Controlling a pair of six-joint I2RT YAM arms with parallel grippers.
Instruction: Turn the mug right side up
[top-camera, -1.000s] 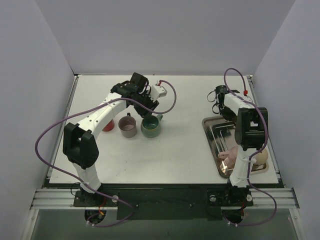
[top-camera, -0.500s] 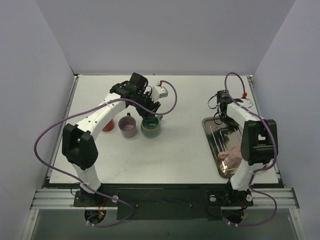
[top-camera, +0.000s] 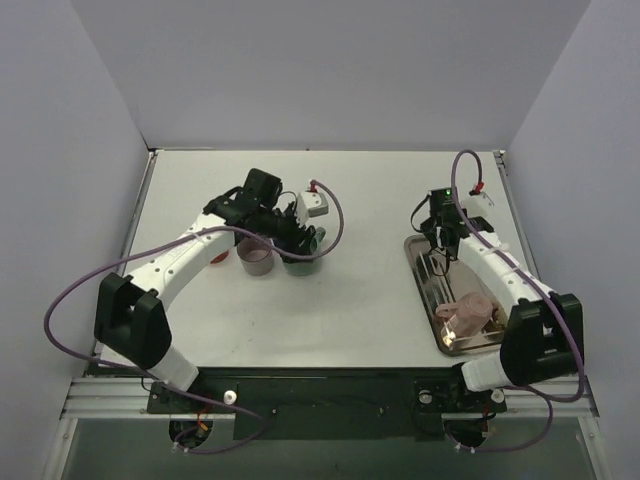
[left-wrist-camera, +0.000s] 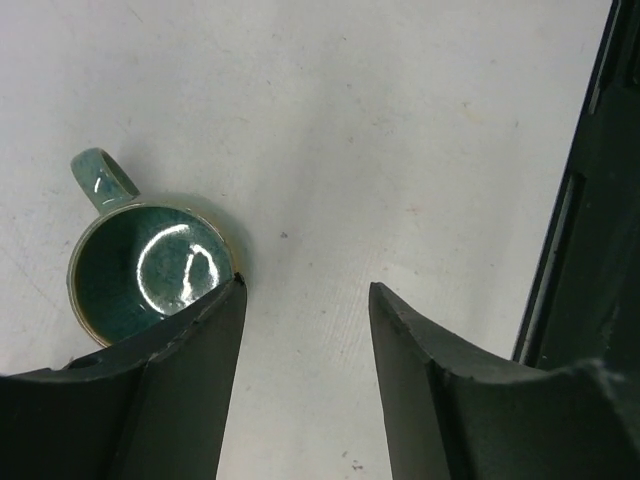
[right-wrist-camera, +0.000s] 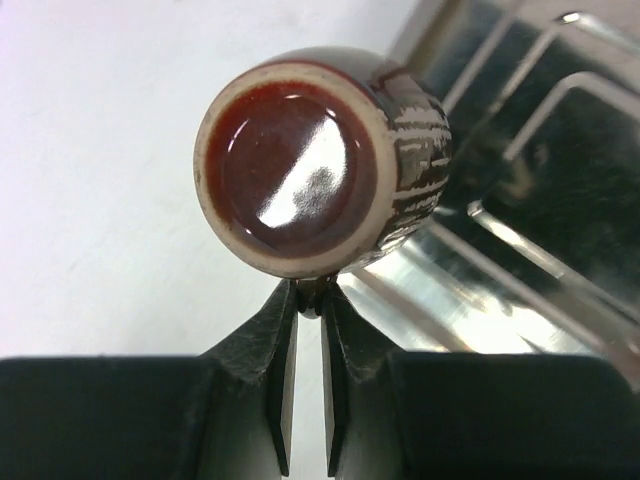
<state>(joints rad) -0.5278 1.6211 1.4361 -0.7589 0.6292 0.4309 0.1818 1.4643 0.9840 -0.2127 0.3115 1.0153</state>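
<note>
R: right gripper (right-wrist-camera: 308, 292), 2 fingers nipped tight on brown mug (right-wrist-camera: 325, 165), mug tipped sideways, red glazed end toward wrist camera, over edge of metal tray (right-wrist-camera: 560, 140) | L: left gripper (left-wrist-camera: 305, 300) spread, empty, just beside upright green mug (left-wrist-camera: 150, 265)

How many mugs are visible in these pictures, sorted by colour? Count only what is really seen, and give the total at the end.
green mug: 1
mauve mug: 1
pink mug: 1
brown mug: 1
red mug: 1
Total: 5 mugs in view
</note>
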